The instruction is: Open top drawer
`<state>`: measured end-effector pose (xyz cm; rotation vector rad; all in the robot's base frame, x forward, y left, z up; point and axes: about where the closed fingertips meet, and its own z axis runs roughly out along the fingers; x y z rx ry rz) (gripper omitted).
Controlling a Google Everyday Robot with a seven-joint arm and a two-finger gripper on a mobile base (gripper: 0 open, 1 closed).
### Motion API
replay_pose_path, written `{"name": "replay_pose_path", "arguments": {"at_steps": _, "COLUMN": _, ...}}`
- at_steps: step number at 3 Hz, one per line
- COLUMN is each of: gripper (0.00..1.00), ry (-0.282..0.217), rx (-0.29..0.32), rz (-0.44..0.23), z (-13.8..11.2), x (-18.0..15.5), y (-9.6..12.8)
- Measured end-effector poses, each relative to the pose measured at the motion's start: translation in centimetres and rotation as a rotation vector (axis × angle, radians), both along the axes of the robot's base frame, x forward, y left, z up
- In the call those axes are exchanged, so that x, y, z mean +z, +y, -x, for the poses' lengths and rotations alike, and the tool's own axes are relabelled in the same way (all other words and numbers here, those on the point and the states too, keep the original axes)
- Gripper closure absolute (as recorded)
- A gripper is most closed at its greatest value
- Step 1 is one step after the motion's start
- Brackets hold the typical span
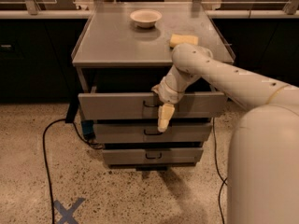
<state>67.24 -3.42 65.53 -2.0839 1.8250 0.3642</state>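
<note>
Reaching from the near white arm (pixel 243 80), the gripper (pixel 164 109) is placed at the handle (pixel 150 103) of the top drawer (pixel 112 106), standing partly out beneath the worktop (pixel 117 43); it is open, not clamped, and a straight outward pull is judged to be needed next.

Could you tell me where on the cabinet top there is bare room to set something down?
The cabinet top is bare across its left half, left of the bowl, and along the front centre. The right front is crowded: the sponge with the arm beside it. The claw hangs at the handle of the top drawer.
</note>
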Motion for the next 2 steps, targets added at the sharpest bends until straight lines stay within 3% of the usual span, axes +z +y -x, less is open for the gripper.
{"name": "replay_pose_path", "arguments": {"at_steps": 1, "gripper": 0.0, "ry": 0.002, "rx": 0.027, "rz": -0.031, "z": 3.3, "x": -0.32, "y": 0.33}}
{"name": "replay_pose_path", "arguments": {"at_steps": 2, "gripper": 0.0, "ry": 0.003, "rx": 0.027, "rz": -0.031, "z": 3.3, "x": -0.39, "y": 0.34}}
